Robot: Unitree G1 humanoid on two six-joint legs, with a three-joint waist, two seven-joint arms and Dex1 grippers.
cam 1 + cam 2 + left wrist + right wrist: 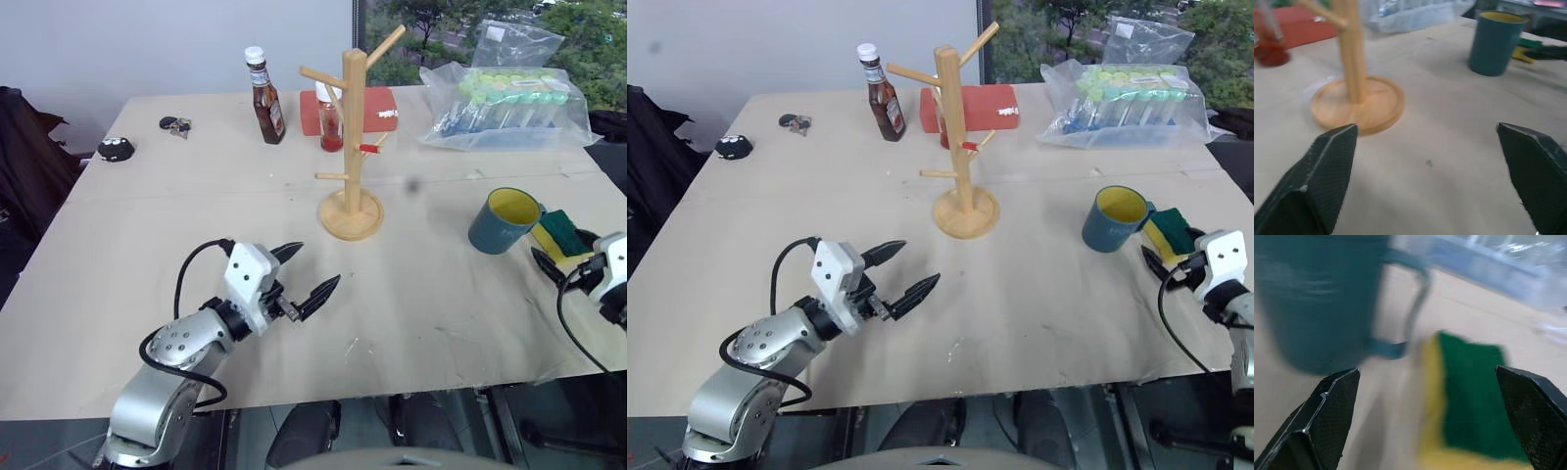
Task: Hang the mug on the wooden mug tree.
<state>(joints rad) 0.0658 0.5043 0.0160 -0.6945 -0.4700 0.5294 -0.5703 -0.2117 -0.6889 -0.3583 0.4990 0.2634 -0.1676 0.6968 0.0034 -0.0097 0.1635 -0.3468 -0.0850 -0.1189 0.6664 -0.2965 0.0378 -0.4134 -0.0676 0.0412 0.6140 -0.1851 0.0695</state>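
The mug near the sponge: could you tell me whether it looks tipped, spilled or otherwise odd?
Nothing stands out. The mug stands upright on the table, nothing spilled around it, its handle turned toward the green-and-yellow sponge beside it.

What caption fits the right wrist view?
Open right gripper faces the teal mug's handle and a green-and-yellow sponge.

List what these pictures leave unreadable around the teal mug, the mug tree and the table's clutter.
- Teal-blue cylindrical mug: side lettering unreadable, smeared by blur in the right wrist view.
- Small dark objects at the table's far corner: too small to identify.
- Clear plastic bag: any labels on the tubes inside unreadable through the plastic.
- Light wooden mug tree: pegs cut off by the left wrist view's edge.
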